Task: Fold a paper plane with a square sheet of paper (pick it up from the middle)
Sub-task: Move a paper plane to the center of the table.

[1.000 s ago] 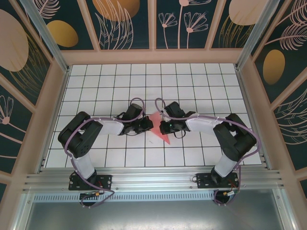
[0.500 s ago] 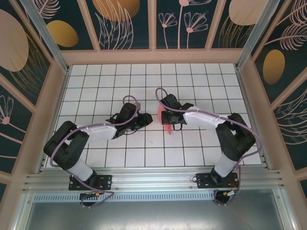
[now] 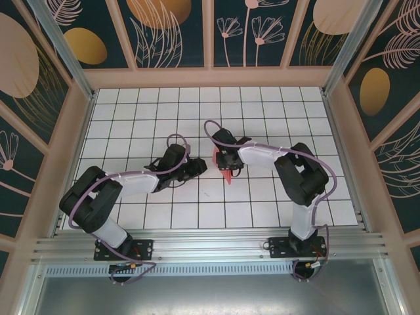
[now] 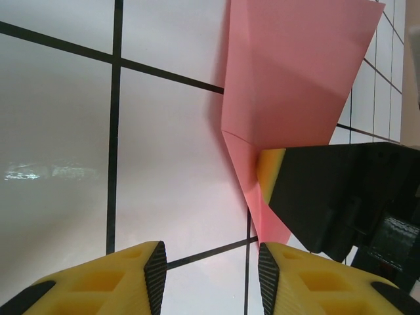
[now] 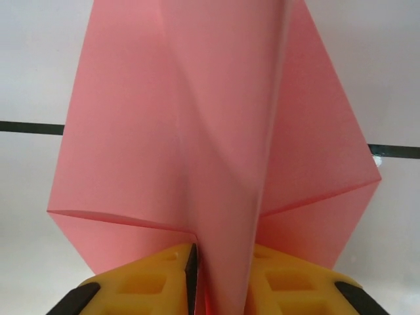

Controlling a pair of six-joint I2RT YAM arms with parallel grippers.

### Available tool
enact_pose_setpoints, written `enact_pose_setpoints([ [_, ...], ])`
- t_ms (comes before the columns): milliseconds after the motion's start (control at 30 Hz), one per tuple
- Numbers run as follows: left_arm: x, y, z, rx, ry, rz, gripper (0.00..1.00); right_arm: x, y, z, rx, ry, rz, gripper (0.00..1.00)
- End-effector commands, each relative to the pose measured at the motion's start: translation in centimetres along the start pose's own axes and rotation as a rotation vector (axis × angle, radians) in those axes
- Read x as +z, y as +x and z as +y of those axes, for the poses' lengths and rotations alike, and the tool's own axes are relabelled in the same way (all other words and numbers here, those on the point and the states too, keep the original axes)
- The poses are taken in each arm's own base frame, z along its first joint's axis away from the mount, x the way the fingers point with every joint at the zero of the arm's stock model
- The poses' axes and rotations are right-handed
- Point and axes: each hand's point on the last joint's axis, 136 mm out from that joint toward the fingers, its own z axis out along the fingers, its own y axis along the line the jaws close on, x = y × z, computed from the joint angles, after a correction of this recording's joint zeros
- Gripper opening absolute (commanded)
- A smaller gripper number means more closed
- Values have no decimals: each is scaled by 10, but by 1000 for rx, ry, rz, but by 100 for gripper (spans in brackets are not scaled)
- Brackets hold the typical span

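Note:
The square sheet of paper is folded into a salmon-pink paper plane point(image 3: 227, 176) with a sharp tip pointing toward the arms, near the table's middle. In the right wrist view the paper plane point(image 5: 216, 118) spreads its two wings, and its raised middle fold stands between the jaws of my right gripper point(image 5: 222, 279). Those jaws stand a little apart, with the fold puffed and loose between them. My right gripper point(image 3: 226, 164) sits nearer the plane's pointed end. My left gripper point(image 3: 200, 167) is just left of it, open and empty point(image 4: 211, 275), with the paper plane point(image 4: 295, 79) ahead to its right.
The table point(image 3: 131, 118) is white with a black grid and is fenced by wooden rails. One black, yellow-tipped finger point(image 4: 328, 190) of the right gripper rests against the paper close to my left fingertip. An aluminium rail point(image 3: 210, 246) runs along the near edge.
My left gripper let go of the paper and opened, staying just left of it. My right gripper carried the paper a little away from the bases, its arm folding inward, and its jaws parted slightly.

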Motion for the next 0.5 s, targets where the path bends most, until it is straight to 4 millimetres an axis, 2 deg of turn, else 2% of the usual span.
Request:
enact_pose_setpoints([
  [0, -2, -6, -9, 4, 28, -30, 45, 9, 14, -10, -55, 92, 50, 25],
  [67, -1, -6, -8, 3, 26, -27, 45, 14, 18, -12, -75, 126, 61, 25],
  [300, 0, -6, -9, -1, 25, -23, 45, 28, 33, -24, -132, 259, 77, 15],
  [467, -1, -6, -8, -1, 24, -24, 46, 36, 43, -27, -133, 282, 81, 9],
])
